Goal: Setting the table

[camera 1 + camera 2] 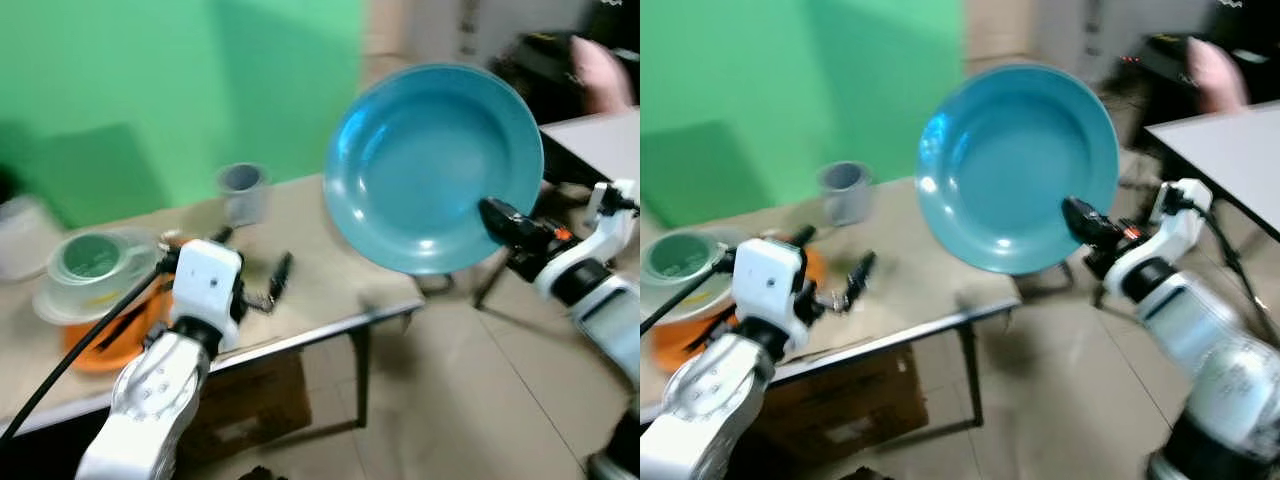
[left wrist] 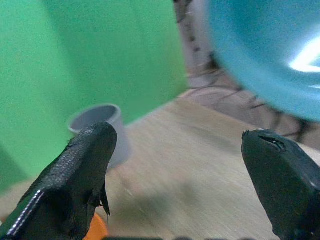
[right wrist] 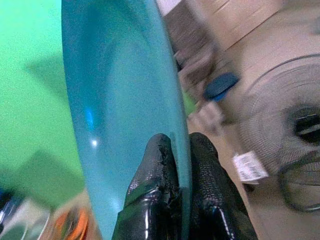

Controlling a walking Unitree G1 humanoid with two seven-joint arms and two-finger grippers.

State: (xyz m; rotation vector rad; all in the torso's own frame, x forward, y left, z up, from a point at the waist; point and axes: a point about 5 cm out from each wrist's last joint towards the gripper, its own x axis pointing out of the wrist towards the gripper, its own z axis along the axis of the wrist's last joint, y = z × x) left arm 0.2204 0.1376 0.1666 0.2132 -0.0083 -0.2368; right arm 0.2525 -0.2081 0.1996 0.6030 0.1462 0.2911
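- Nearest the camera, the robot's silver left arm is reaching forward over the near edge of the pale wooden surface (image 1: 330, 270), with a black cable running along it.
- Left pincer (image 2: 180, 185) is hovering above the surface with its two black fingers (image 2: 75, 185) spread wide apart and gripping nothing.
- Ahead of the left pincer, a small grey cup (image 1: 243, 190) is standing upright on the surface near the green wall (image 1: 180, 90).
- On the robot's left, an orange plate (image 1: 115, 345) is sitting on the surface with a stack of white and green dishes resting beside or on it; blur is making it hard to tell which.
- Right pincer (image 1: 500, 222) is gripping the large round teal plate (image 1: 430, 165) at its lower right rim, its two fingers (image 3: 150, 200) pressing together on either side of the edge.
- The teal plate is hanging in the air, tilted nearly upright with its hollow face turned toward the camera, above and beyond the right end of the surface and touching nothing but the pincer.
- The plate is sitting well apart from the left pincer and from the grey cup.
- A brown cardboard box (image 1: 250, 400) is lying on the tiled floor beneath the surface.
- A white table (image 1: 1230, 150) is standing to the robot's right, and a fan (image 3: 285, 160) is standing on the floor beyond the plate in the right wrist view.
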